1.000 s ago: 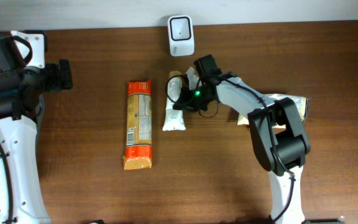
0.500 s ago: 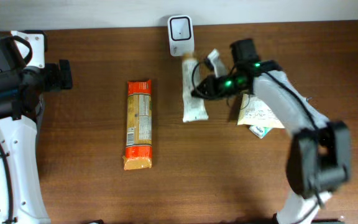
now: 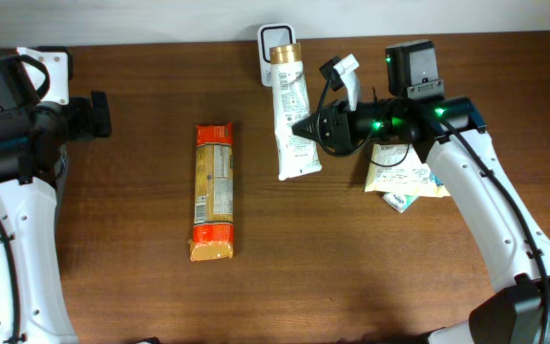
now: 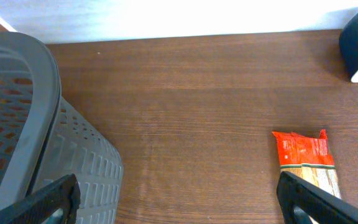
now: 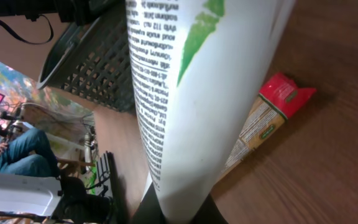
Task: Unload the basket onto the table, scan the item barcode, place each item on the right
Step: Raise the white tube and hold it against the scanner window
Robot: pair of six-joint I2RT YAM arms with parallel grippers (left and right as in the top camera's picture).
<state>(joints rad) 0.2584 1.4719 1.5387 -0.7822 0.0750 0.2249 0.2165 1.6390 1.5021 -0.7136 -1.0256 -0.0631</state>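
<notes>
The tube (image 3: 291, 119) is white with a gold cap, black print and a green streak. The packet (image 3: 214, 191) is orange-red with a yellow middle. The scanner (image 3: 266, 59) is white, black-faced. The desk (image 3: 113, 239) is dark brown woodgrain; the basket (image 4: 17, 124) is grey lattice.

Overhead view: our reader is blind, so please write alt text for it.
The right pincer holds a white plastic squeeze tube, gold cap at a white box-shaped scanner. A long orange food packet lies flat nearby.
</notes>
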